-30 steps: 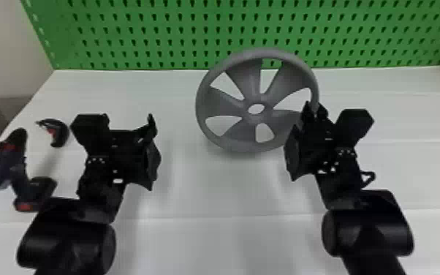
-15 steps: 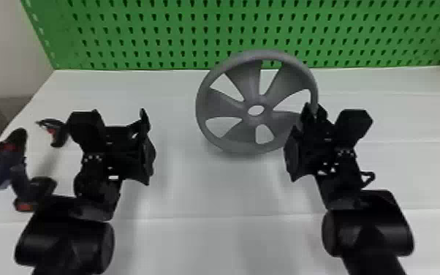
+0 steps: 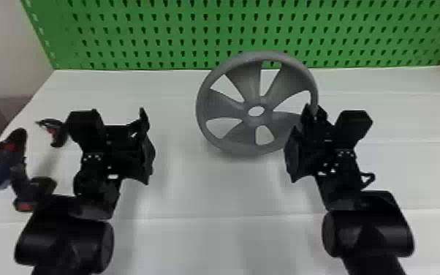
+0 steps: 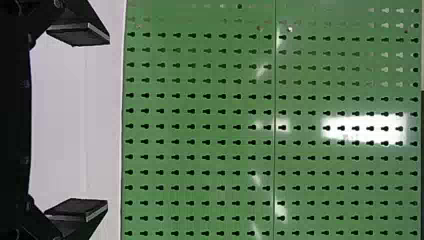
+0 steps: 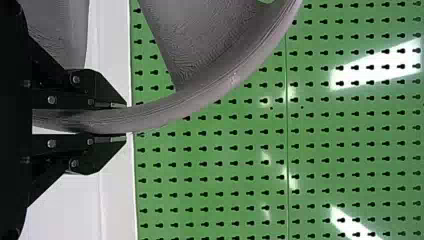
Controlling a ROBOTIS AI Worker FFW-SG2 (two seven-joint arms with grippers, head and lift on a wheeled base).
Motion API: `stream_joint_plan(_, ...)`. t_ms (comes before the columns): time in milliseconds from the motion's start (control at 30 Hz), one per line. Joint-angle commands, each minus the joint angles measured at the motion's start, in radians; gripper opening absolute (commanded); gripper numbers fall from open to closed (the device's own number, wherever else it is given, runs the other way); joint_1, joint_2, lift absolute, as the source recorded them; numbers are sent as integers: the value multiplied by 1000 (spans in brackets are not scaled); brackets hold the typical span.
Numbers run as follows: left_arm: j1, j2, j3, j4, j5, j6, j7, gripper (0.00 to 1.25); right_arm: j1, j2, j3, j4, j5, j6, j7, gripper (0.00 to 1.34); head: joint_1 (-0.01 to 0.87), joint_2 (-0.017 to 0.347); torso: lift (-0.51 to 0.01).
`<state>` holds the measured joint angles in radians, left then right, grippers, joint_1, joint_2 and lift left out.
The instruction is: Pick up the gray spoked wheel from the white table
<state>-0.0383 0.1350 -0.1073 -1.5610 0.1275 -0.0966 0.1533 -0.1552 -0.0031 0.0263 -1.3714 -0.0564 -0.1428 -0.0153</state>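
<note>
With the right gripper (image 5: 121,120), pinches the side of the rim of the large gray plastic-looking wheel with five broad spokes (image 3: 252,82), flat black fingers (image 5: 102,90) drawn in on both faces of the rim. Looks like a thin hold, well off to one side of the hub. Seems to be at the lifting step, with the grasp made; from here, cannot tell whether the lower rim touches the smooth white table (image 3: 193,248) or hangs just above.

Calls for steady pressure and a slow, straight rise, wrist level, to keep the wheel from swinging round the pinch point. May sag or twist at the far side, or slip along the curved rim if hurried. Best to pause after a small rise and check for tilt before going higher.

Behind, must mind the upright green perforated pegboard (image 3: 139,22); cannot tell how near to the upper rim, so safer to draw slightly back while lifting.

With the left gripper (image 4: 106,120), spread wide and empty, waits over the table's left part, apart from the wheel; could brace the free side if needed. Near that arm, must also avoid the dark cordless drill with red parts (image 3: 5,164) and a small black-and-red tool (image 3: 59,134).
</note>
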Motion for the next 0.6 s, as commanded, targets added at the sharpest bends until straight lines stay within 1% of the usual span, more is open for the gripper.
stream_joint_plan(0, 1, 0, 0, -1, 3, 0, 0, 1120, 0, 2, 0, 0, 1, 0, 0, 322, 767, 35, -107)
stream_joint_plan(567, 1, 0, -6, -1, 8, 0, 0, 1120, -1, 0, 0, 0, 1, 0, 0, 322, 767, 35, -107)
